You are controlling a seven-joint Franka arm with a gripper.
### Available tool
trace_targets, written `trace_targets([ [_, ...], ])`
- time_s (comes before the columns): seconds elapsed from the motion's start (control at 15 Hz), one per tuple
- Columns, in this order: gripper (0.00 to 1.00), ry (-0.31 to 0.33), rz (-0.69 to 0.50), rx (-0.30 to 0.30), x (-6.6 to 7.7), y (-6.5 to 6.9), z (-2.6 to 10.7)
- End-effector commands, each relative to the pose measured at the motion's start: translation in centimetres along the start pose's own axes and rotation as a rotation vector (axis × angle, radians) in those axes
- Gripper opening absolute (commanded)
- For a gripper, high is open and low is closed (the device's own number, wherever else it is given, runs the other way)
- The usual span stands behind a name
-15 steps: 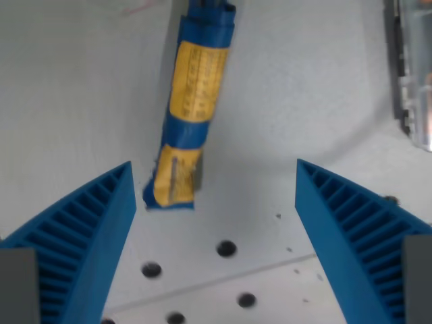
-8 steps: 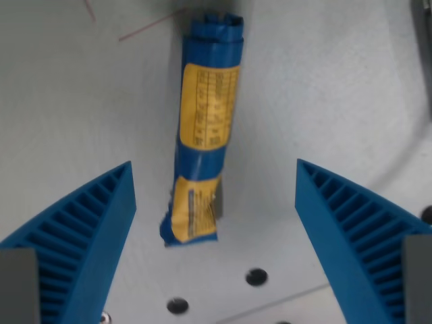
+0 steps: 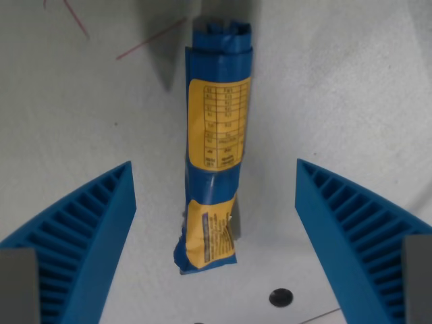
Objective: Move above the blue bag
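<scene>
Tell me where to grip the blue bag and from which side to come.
Grip the blue bag across its middle, on the yellow table label, coming straight down from above. It lies flat as a long narrow roll running up and down the wrist view, so its long sides face the two fingers. The open gripper already straddles it with room on both sides. The crumpled lower end looks less firm.

we seem to be in a lab or workshop: a plain white counter (image 3: 351,81) with a drilled mounting hole (image 3: 281,297).
</scene>
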State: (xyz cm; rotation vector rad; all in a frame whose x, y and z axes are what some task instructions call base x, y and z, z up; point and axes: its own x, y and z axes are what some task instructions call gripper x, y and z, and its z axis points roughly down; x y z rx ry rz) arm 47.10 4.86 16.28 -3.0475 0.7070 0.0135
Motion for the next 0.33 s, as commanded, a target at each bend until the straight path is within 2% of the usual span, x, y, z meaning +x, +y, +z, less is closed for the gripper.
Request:
trace_targets([
  [0.07,1.00,0.079,0.067,-0.002,-0.36,-0.34,0.47],
  [0.33,1.00,0.081,0.046,-0.004,-0.38,-0.39,0.72],
])
